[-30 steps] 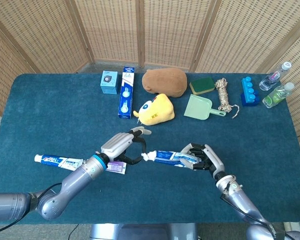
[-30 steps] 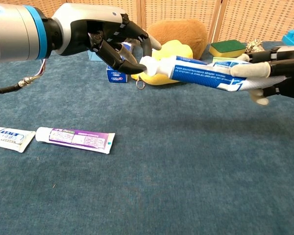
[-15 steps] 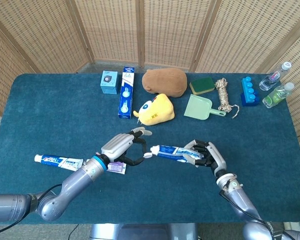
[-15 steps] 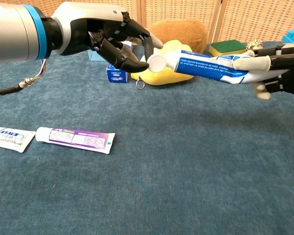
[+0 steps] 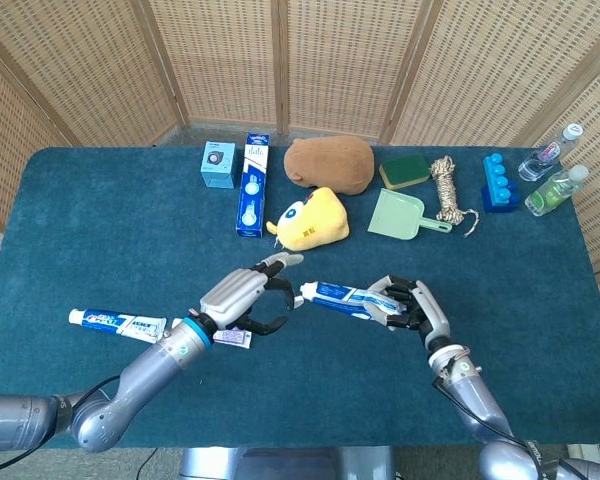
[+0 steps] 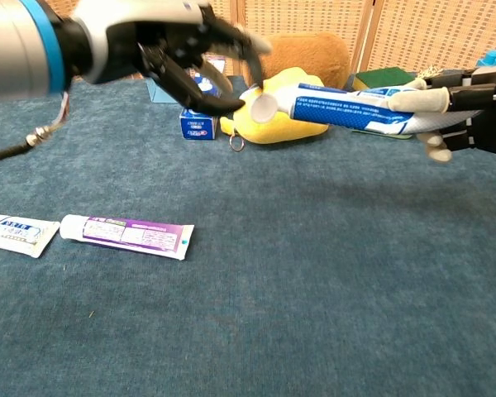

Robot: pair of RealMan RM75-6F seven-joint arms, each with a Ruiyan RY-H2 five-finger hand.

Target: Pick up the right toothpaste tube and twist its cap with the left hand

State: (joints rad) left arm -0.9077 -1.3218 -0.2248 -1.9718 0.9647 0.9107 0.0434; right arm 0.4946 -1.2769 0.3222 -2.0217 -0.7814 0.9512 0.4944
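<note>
The right hand (image 5: 412, 306) holds the blue toothpaste tube (image 6: 355, 111) aloft in front of the yellow plush toy (image 5: 311, 219), fingers clamped round its tail end; the left hand (image 5: 242, 298) has its opened fingers (image 6: 200, 98) just beside the white cap (image 6: 264, 105); a purple tube (image 6: 126, 236) lies on the surface (image 6: 314, 298) nearer the left arm.

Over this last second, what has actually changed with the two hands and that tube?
The right hand shifted the toothpaste tube a little, keeping hold. The left hand rose, and its fingers look eased off the cap. The purple tube on the table stayed put.
</note>
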